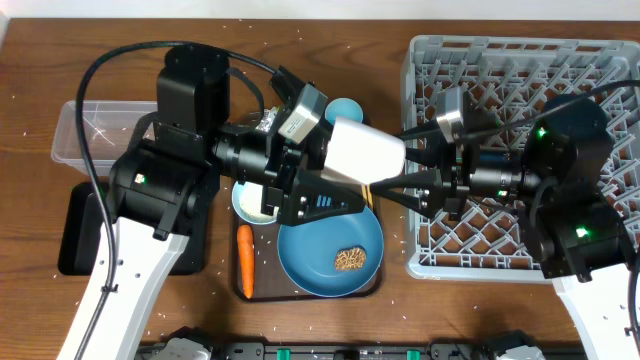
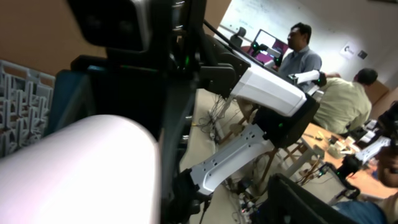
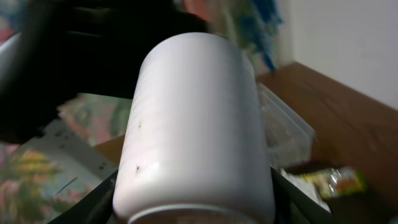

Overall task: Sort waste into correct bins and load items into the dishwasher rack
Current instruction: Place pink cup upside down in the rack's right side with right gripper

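A pinkish-white cup (image 1: 365, 150) hangs on its side in the air between both arms, above the blue plate (image 1: 310, 250). My left gripper (image 1: 335, 160) is opening at its left end. My right gripper (image 1: 400, 165) has a finger on each side of its right end, touching it. The cup fills the right wrist view (image 3: 193, 124) and shows lower left in the left wrist view (image 2: 74, 168). A brown food chunk (image 1: 350, 260) lies on the plate. A carrot (image 1: 245, 260) and a light blue bowl (image 1: 255, 205) sit beside it. The dishwasher rack (image 1: 500, 60) stands at the right.
A light blue cup (image 1: 345, 107) stands behind the arms. The clear tub (image 1: 90, 130) and black tray (image 1: 75, 240) are at the left. A yellow wrapper (image 3: 329, 180) shows near the tub. The plate rests on a brown serving tray (image 1: 300, 292). Rice grains dot the table.
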Available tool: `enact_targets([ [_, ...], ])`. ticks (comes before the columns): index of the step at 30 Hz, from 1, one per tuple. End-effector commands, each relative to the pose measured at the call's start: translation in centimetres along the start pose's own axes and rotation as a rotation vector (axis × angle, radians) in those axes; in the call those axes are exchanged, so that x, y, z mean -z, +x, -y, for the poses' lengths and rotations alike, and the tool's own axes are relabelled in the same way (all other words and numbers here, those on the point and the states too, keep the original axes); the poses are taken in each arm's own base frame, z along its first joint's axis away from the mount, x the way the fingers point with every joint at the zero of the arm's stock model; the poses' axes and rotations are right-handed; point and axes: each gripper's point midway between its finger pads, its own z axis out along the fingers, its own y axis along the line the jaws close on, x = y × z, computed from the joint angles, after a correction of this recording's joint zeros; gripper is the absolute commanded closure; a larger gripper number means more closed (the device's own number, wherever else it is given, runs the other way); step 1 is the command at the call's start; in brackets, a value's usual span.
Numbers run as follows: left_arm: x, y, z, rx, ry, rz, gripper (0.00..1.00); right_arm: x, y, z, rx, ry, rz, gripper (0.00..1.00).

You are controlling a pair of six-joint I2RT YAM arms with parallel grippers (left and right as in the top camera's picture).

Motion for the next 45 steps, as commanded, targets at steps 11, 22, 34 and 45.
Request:
enact_targets([
  [11,1.8,-1.0,-0.8,-0.01,-0.061,0.034,0.26,12.9,6.6,12.8,-0.46,0.901,-0.053,0.66],
  [22,2.3,-1.1,-1.1,-0.002,-0.077,0.042,0.26,28.4,14.6,12.6,-0.916,1.506,-0.035,0.67],
  [34,2.3,-1.0,-1.1,0.003,-0.077,0.041,0.25,37.8,20.3,12.9,-1.325,1.7,0.179,0.67],
  [45,2.3,-1.0,-1.1,0.007,-0.077,0.041,0.26,36.7,23.0,17.1,-1.512,1.5,0.225,0.64],
])
